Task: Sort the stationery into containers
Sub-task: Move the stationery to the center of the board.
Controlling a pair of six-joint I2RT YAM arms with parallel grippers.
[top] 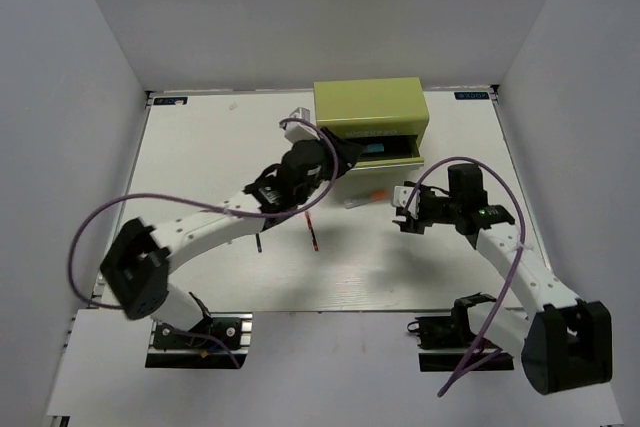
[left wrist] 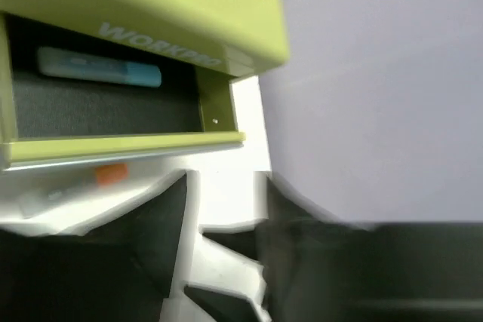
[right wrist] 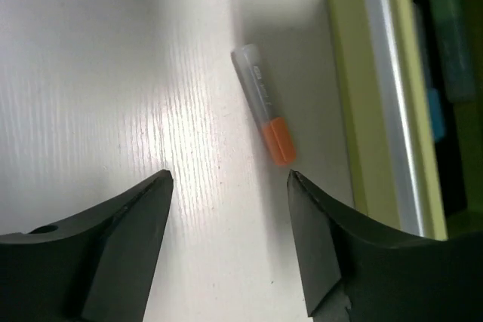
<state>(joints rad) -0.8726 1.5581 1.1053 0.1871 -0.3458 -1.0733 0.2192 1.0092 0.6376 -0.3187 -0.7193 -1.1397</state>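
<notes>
**Open drawer, orange-tipped pen on the bench before it, both grippers empty**

Top view: the olive drawer chest stands at the upper centre of the white bench, with one front drawer pulled out toward the lower edge of the frame. The white pen with orange tip lies just below the drawer front. Its long axis runs nearly left to right, with the orange tip toward the right and slightly up. A dark-red pen lies at centre, its axis running nearly top to bottom. A dark-purple pen shows left of it, partly hidden by the left arm. The left gripper sits at the drawer's left end. The right gripper sits right of the orange-tipped pen.

Left wrist view: a light-blue marker lies in the drawer, its axis parallel to the drawer front. The left gripper is blurred, with its fingers apart and nothing between them.

Right wrist view: the right gripper is spread wide and holds nothing. The pen lies beyond its fingertips and apart from them, orange tip toward the lower right. A pale-green marker lies inside the drawer at the right edge.
</notes>
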